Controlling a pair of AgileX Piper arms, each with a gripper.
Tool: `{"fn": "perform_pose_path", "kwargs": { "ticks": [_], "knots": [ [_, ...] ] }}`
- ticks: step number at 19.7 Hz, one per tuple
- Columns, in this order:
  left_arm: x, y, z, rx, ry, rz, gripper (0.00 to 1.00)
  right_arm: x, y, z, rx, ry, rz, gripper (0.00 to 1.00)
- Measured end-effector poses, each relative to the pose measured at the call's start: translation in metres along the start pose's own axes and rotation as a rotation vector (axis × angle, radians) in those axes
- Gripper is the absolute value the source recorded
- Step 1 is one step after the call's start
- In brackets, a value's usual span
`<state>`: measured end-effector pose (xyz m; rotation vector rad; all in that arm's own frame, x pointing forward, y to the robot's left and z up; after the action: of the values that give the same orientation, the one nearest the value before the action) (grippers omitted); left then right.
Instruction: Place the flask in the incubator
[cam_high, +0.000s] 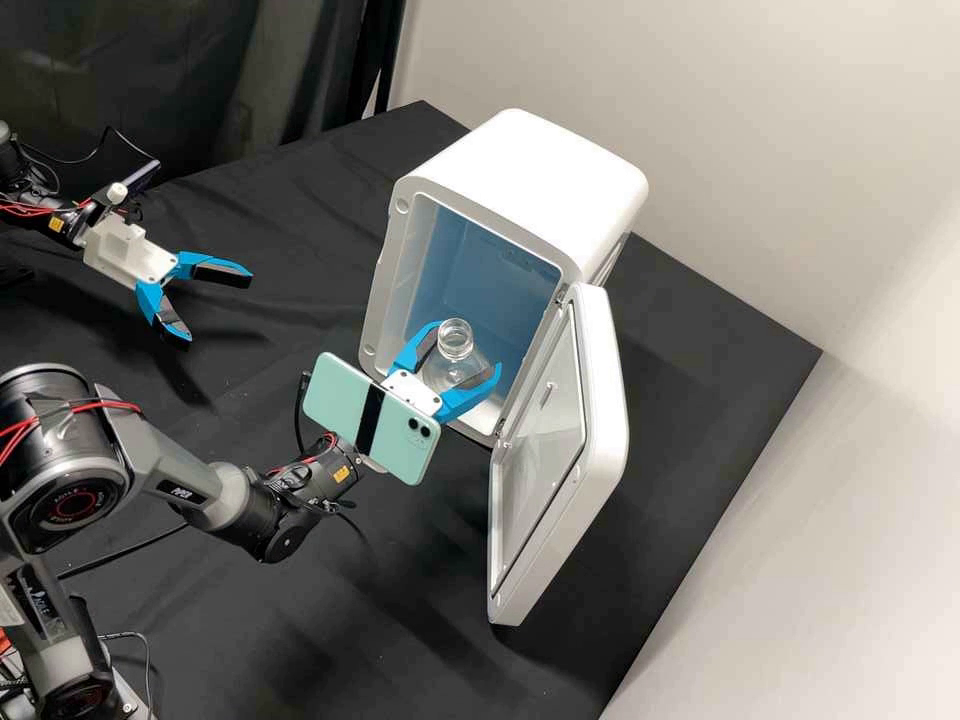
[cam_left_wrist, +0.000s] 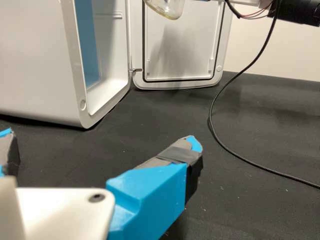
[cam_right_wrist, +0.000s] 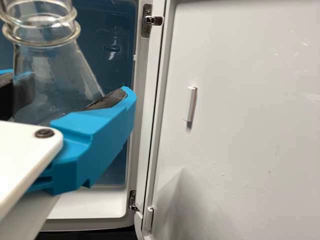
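My right pincer (cam_high: 457, 362) grips the clear glass conical flask (cam_high: 455, 338) at the mouth of the open white incubator box (cam_high: 540, 185); my left pincer (cam_high: 212, 300) gapes empty above the black table (cam_high: 300, 200).

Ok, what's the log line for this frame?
right pincer: shut on flask, at incubator opening | left pincer: open, empty | door: open

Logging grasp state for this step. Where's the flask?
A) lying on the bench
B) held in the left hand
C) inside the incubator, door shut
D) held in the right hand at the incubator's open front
D: the right hand is shut on the flask at the open front of the incubator, with the door swung wide. The left hand is open and holds nothing.
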<state>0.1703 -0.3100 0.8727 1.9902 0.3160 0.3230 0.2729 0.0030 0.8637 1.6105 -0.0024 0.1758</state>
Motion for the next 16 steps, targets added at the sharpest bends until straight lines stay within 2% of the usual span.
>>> {"fn": "perform_pose_path", "kwargs": {
  "ticks": [6,9,16],
  "knots": [
    [0.0,0.0,0.0,0.0,0.0,0.0,1.0,0.001,-0.002,-0.001,0.006,0.0,-0.004,0.0],
    [0.0,0.0,0.0,0.0,0.0,0.0,1.0,0.002,-0.006,-0.001,-0.005,0.002,-0.013,0.0],
    [0.0,0.0,0.0,0.0,0.001,0.0,1.0,0.013,-0.023,-0.005,0.011,0.023,-0.064,0.0]
  ]
}}
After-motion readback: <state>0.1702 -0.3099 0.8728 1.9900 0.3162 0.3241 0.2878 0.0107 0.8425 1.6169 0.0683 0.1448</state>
